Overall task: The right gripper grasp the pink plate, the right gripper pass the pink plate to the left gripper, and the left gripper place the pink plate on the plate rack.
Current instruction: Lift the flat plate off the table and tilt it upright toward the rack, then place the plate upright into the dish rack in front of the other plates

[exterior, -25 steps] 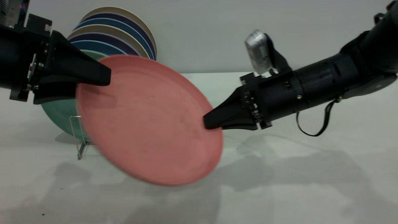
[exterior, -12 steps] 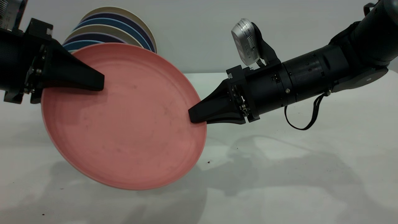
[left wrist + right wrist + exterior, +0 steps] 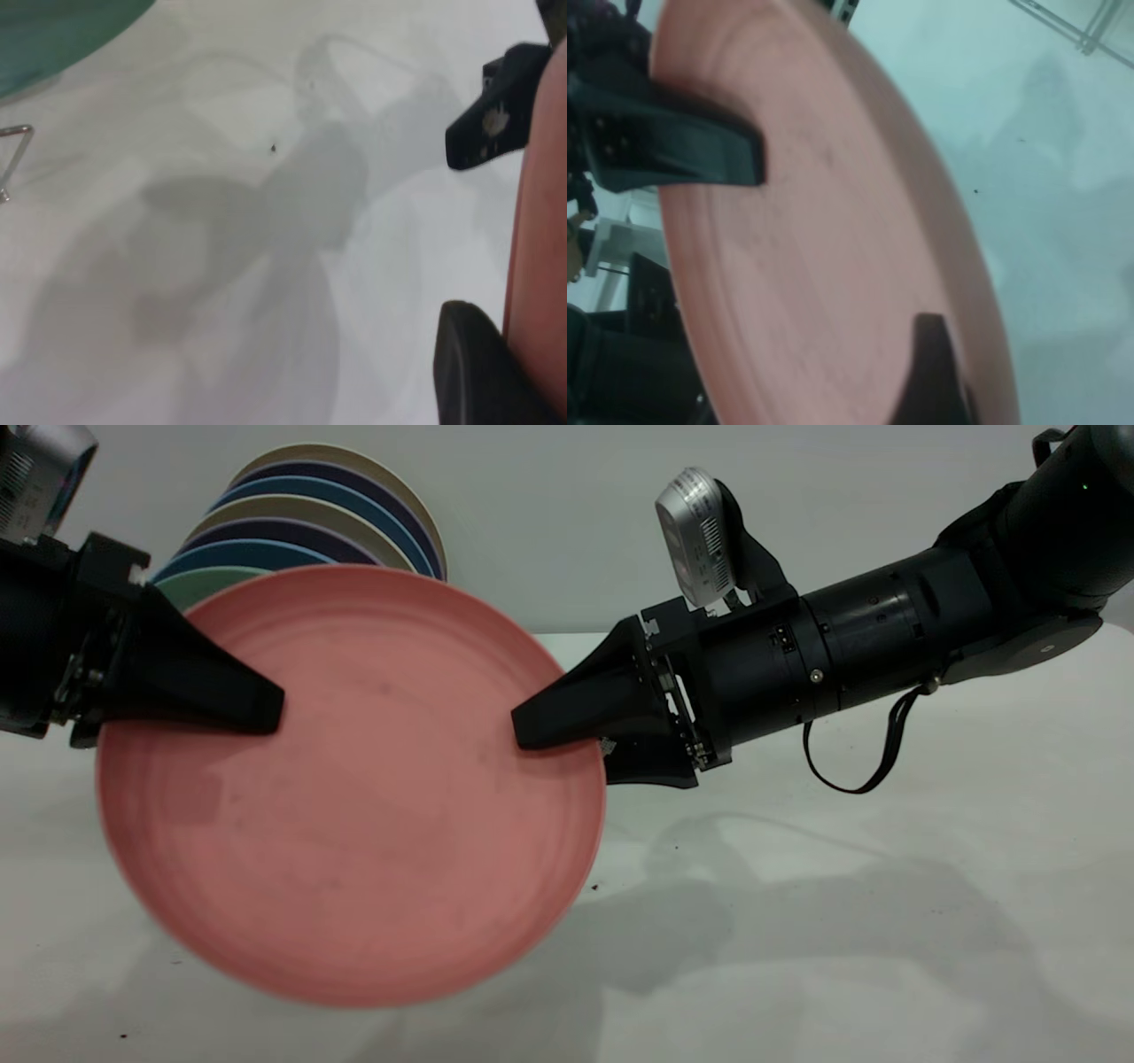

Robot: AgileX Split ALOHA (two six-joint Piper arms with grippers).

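The pink plate [image 3: 354, 797] hangs tilted in the air above the table, its face toward the exterior camera. My left gripper [image 3: 270, 713] is shut on the plate's upper left rim; one of its fingers [image 3: 469, 372] lies against the plate's edge [image 3: 540, 266]. My right gripper [image 3: 549, 748] is at the right rim with its jaws parted, one finger [image 3: 930, 372] over the plate's face [image 3: 833, 221] and the other behind it. The plate rack is hidden behind the plate in the exterior view; a bit of its wire [image 3: 11, 159] shows in the left wrist view.
Several plates [image 3: 354, 505] stand on edge at the back left, with a teal-green plate [image 3: 190, 584] nearest. The white table [image 3: 842, 921] stretches to the right under the right arm. Rack wire [image 3: 1090, 31] also shows in the right wrist view.
The plate has moved left and down and now covers the rack and most of the teal-green plate. The left gripper moved down with it. The right gripper's jaws have parted at the rim.
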